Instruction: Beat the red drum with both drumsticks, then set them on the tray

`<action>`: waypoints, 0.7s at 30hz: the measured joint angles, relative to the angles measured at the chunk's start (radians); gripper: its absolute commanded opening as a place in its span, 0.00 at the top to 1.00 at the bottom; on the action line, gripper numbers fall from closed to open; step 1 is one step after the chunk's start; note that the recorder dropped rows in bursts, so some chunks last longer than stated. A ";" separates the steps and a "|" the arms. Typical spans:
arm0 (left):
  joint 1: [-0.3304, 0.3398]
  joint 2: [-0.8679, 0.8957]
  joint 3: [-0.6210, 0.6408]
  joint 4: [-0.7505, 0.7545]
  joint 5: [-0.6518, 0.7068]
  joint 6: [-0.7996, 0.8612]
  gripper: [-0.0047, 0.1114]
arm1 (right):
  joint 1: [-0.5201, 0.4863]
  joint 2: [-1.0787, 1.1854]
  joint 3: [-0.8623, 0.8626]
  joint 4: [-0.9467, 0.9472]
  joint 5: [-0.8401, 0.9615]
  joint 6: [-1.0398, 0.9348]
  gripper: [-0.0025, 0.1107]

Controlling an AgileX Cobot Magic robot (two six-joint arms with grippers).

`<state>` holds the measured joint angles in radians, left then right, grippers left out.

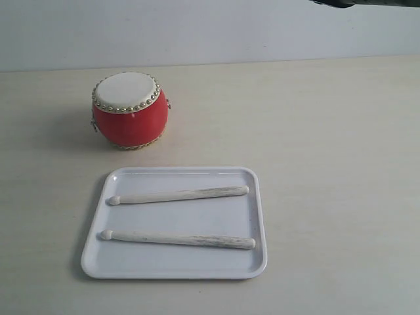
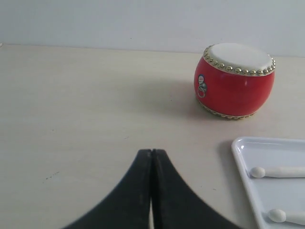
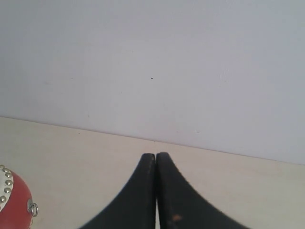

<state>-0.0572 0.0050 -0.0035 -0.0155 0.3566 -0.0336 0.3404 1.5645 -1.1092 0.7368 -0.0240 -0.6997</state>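
Bright even light, soft faint shadows

The black right fingers (image 3: 138, 198) are pressed together tip to tip with nothing between them. Beyond their tips the pale counter (image 3: 228, 186) meets a plain wall (image 3: 152, 62). Off to one side of them, the red drum (image 3: 13, 202) shows its studded edge.

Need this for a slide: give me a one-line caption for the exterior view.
Two drumsticks lie apart in the white tray on a pale table, the red drum standing behind it.
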 measured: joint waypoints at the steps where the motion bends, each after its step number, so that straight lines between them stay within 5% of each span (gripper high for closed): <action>1: 0.000 0.000 0.000 0.000 0.000 0.000 0.96 | 0.000 0.000 0.000 0.000 0.000 0.000 0.98; 21: 0.000 0.000 0.000 0.004 0.002 0.000 0.96 | 0.000 -0.041 0.006 -0.051 0.007 -0.152 0.98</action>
<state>-0.0572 0.0050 -0.0035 -0.0115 0.3583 -0.0336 0.3404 1.5233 -1.1034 0.6863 -0.0171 -0.8519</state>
